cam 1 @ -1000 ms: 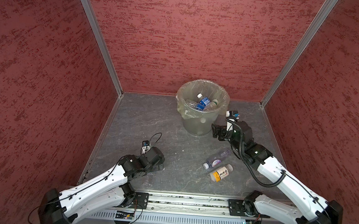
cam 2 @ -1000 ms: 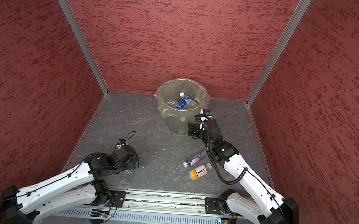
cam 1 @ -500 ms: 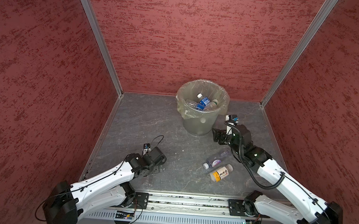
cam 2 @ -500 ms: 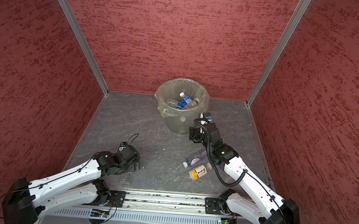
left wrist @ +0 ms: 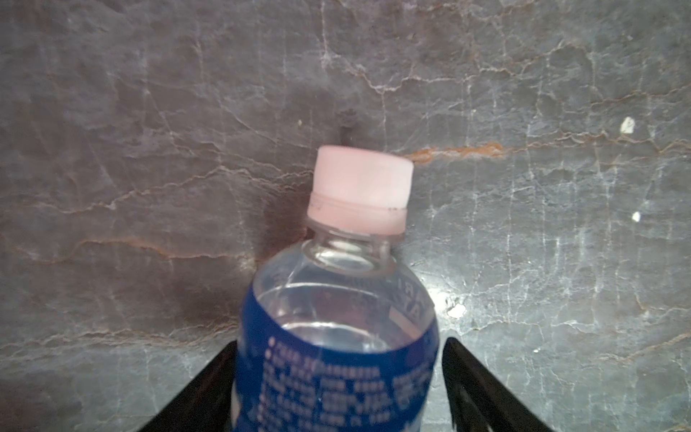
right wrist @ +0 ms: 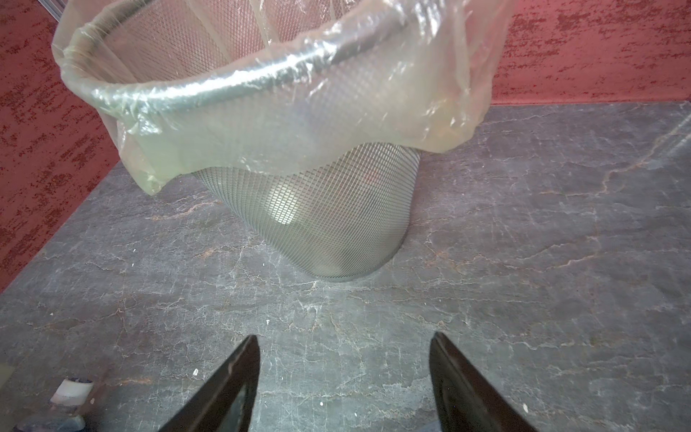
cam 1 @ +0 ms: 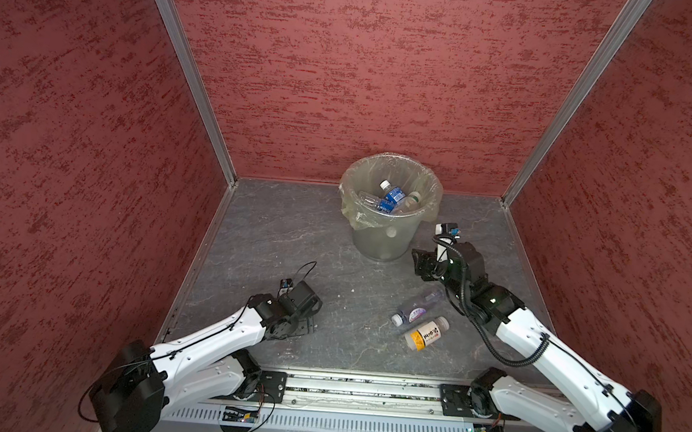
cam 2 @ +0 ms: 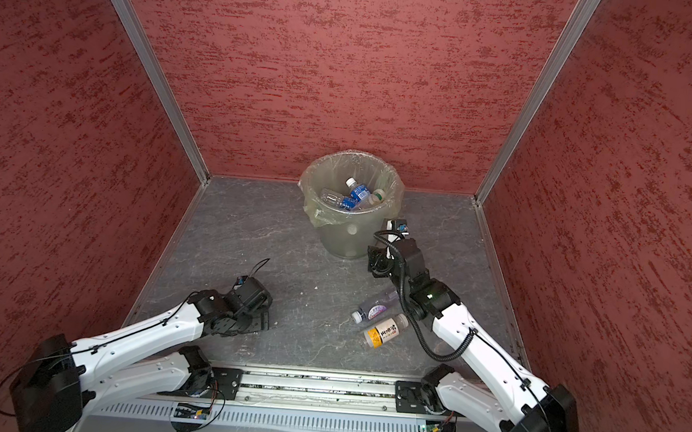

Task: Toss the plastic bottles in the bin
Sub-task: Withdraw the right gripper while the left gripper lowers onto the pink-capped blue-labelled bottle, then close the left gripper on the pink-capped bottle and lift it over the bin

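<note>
Grey marbled tabletop, red walls. Blue-label bottle lies between jaws of left gripper, lower left of centre in both top views; clamped or not, unclear. Likely light, slick, squashable: hold mid-label. Right gripper apart, empty, facing bin.

Both top views were compared with the earlier pictures. The right gripper had drawn back from the side of the bin and stood nearer the clear bottle lying on the floor. The left arm had stretched forward, its black elbow had shifted inward, and the left gripper had moved down closer to the floor.
</note>
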